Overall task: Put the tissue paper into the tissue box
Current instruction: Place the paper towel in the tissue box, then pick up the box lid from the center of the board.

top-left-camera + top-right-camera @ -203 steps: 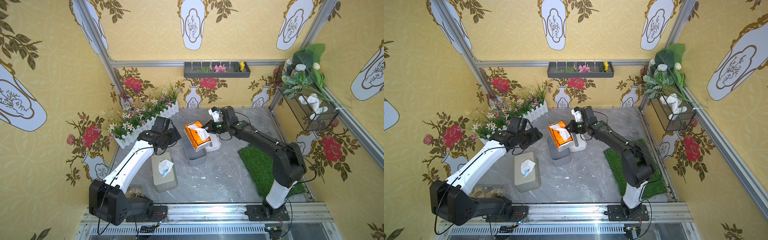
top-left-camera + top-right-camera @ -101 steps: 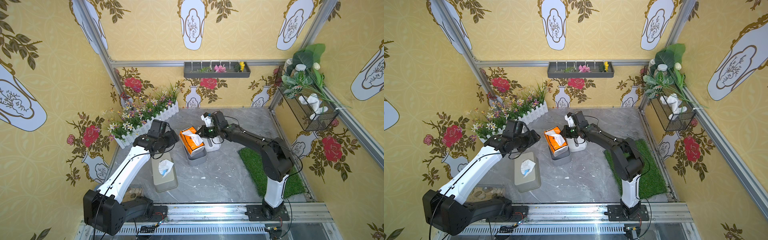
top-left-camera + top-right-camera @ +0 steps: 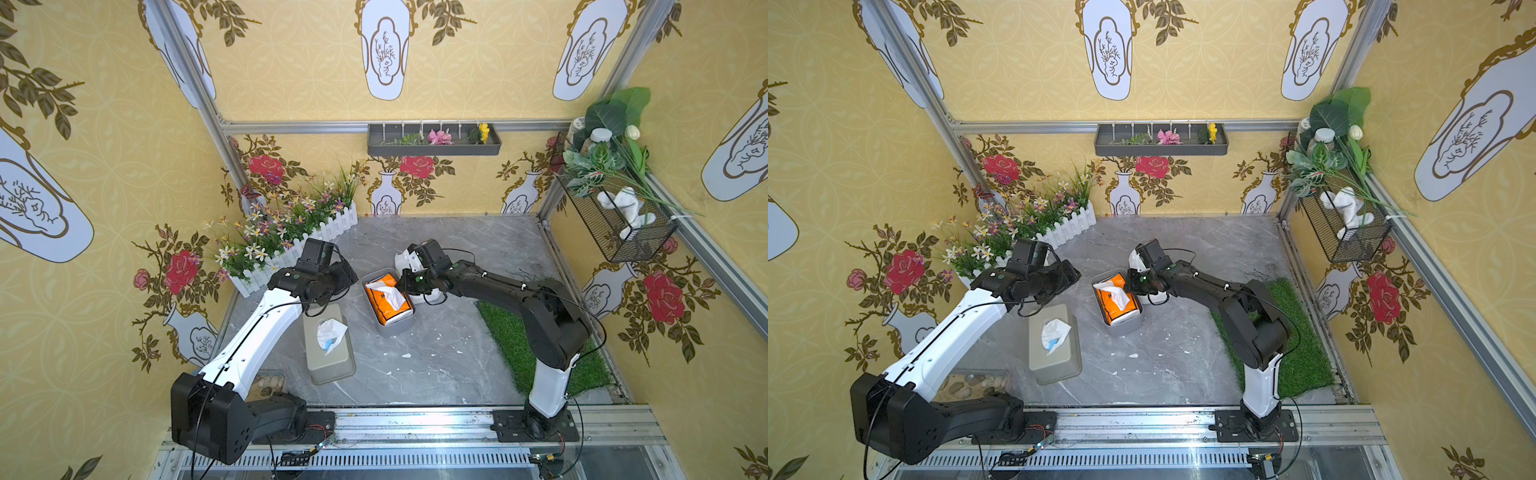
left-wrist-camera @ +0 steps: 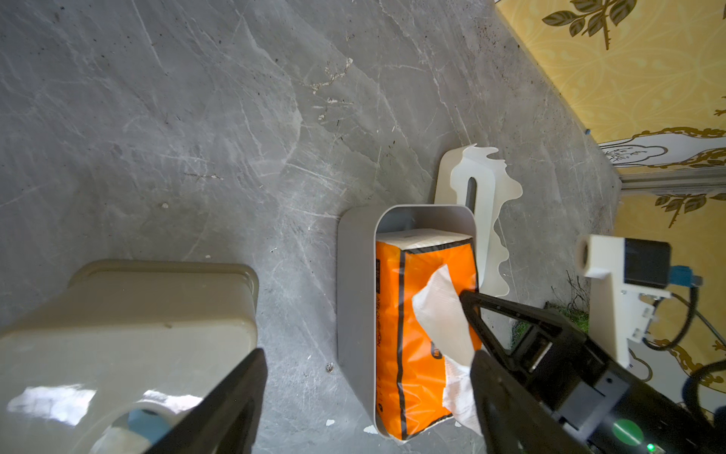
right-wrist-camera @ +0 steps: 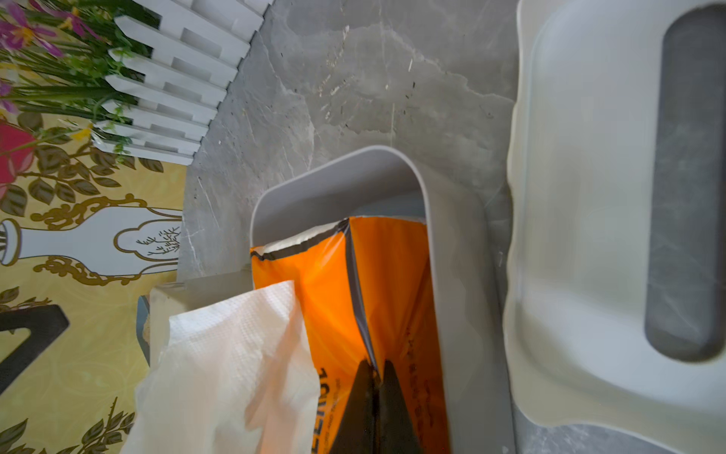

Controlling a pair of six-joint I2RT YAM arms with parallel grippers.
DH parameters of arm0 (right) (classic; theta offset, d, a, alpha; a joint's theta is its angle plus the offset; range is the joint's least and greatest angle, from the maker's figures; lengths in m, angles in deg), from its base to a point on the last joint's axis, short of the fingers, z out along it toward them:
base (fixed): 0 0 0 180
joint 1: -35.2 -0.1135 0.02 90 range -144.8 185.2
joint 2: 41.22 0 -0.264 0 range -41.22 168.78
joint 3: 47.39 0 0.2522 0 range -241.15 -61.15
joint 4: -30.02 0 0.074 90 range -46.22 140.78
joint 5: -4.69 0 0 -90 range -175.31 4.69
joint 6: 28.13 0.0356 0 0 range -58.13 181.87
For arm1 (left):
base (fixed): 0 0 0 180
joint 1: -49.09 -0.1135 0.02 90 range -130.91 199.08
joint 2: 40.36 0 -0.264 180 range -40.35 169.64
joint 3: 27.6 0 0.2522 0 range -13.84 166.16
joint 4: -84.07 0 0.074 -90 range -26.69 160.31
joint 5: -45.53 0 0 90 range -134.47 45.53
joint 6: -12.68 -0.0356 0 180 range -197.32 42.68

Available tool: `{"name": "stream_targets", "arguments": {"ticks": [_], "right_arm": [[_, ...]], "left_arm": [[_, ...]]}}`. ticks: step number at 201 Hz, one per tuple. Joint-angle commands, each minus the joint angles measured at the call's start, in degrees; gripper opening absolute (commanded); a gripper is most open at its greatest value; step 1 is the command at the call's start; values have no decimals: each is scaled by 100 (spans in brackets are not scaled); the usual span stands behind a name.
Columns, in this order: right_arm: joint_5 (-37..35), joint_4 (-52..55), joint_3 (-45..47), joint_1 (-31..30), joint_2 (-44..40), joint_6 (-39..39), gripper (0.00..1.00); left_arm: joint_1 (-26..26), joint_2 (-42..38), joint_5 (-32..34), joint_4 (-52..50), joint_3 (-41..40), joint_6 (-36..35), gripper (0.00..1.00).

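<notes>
Right wrist view: the right gripper (image 5: pixel 375 373) has its jaws pressed together on the raised seam of the orange tissue paper pack (image 5: pixel 338 283), apparently pinching the film. The pack lies inside the open grey tissue box (image 5: pixel 334 165); whether it sits flat on the bottom cannot be told. A loose white sheet (image 5: pixel 235 353) protrudes from its top. The white lid (image 5: pixel 589 196) lies on the worktop just beside the box. In a top view the left gripper (image 3: pixel 353 276) hangs spread and empty near the box, by a beige box (image 3: pixel 330 365).

Handling: the pack is judged light and soft, with slick film. Grip the seam or a short end. Avoid the loose sheet, which would tear or pull free.
</notes>
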Motion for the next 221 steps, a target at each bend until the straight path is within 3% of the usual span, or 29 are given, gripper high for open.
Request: {"name": "stream_targets", "arguments": {"ticks": [1,22,61,103,146,221], "right_arm": [[-204,-107,-50,-11,41,100,5],[-490,228,-276,-141,-21,-226,38],[-978,718,-565,-212,-465,-752,60],[-2259,1199,-538,-5,-1140,-1435,62],[-2408,1703,-104,542,-919,-2214,54],[-1959,1183,-72,1087,41,-2227,46]], "left_arm": [[-2,29,-18,7,-56,-38,83],[1,29,-26,20,-84,-23,83],[4,82,-25,30,-73,-61,84],[124,316,8,-116,208,-237,84],[271,513,11,-118,435,-276,84],[539,949,19,-170,884,-311,84]]}}
